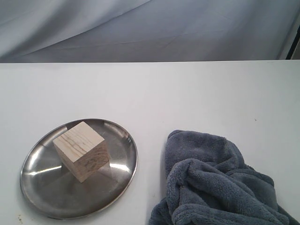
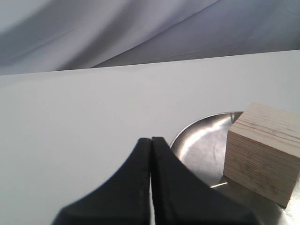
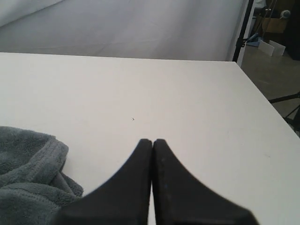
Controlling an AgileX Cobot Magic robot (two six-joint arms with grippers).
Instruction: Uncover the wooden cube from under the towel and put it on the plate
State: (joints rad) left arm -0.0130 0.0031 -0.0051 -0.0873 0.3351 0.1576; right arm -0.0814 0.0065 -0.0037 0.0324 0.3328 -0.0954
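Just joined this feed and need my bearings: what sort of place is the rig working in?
Likely a lab or studio test bench, not a home: a plain white table, a draped grey fabric backdrop behind it, and a black equipment stand on the floor past the table's edge.

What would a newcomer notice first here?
The pale wooden cube sits on the shiny steel plate, at the left of the exterior view. To its right, the blue-grey towel lies bunched on the white table, touching neither. The left gripper and right gripper are both shut, holding nothing.
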